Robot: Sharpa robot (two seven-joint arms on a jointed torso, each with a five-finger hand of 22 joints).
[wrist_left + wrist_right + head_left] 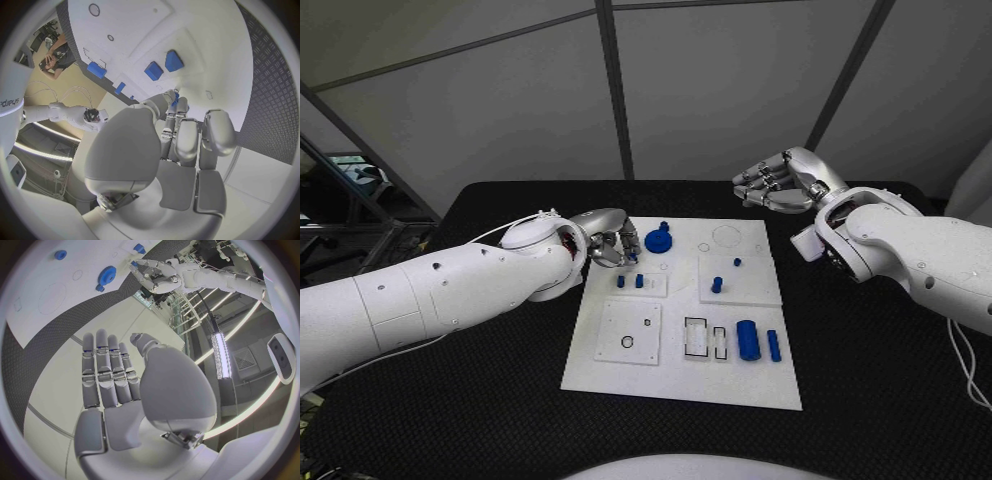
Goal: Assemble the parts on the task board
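Several small blue pegs (639, 281) look light, stiff and smooth; pinch their sides. Left hand (606, 243) grips one, right hand (779, 181) empty, fingers apart.

Left arm came in from about 8 o'clock, its left hand (606, 243) hanging low with fingers (187, 137) curled downward, seemingly pinching something small and blue. Right arm sat over at 2 o'clock, right hand (782, 182) raised, fingers (106, 372) straight and together, holding nothing.
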